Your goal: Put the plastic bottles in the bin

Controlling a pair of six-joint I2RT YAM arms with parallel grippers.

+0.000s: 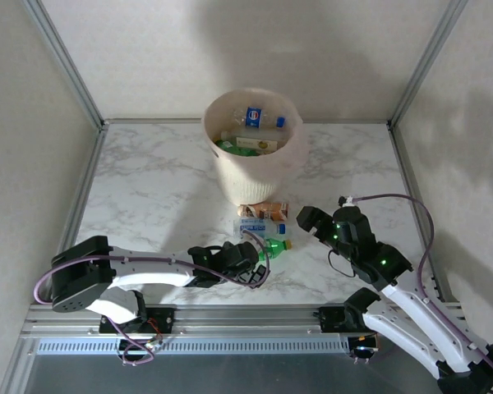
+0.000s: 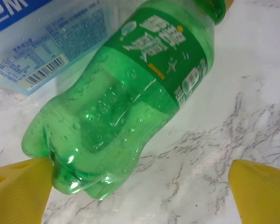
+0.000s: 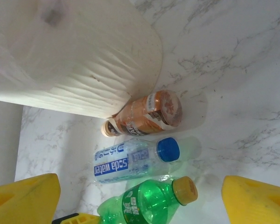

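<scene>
- Nearest the arm bases, the left gripper [image 1: 255,261] hung low over the table [image 1: 148,180] with its jaws spread wide. It had hold of nothing. The base of the green bottle [image 2: 130,107] lay beyond and below the yellow fingertips [image 2: 18,186], not yet between them.
- The green bottle lay on its side, its cap pointing toward 3 o'clock.
- At 3 o'clock of the loose bottles, apart from them, the right gripper [image 1: 308,220] hung with its jaws wide and empty.
- Just beyond the green bottle, toward 12 o'clock, lay the clear bottle [image 1: 257,228] with a blue label and cap.
- Next toward 12 o'clock, the copper-brown bottle [image 1: 263,210] lay at the bin's foot; whether it touched the wall could not be told.
- Farthest, at 12 o'clock, the bin [image 1: 251,176] stood upright with the binned bottles [image 1: 255,116] inside, clear and green among them.
- Judged from this, the task was mostly done, with three bottles left on the table; the green one looked to be next.
</scene>
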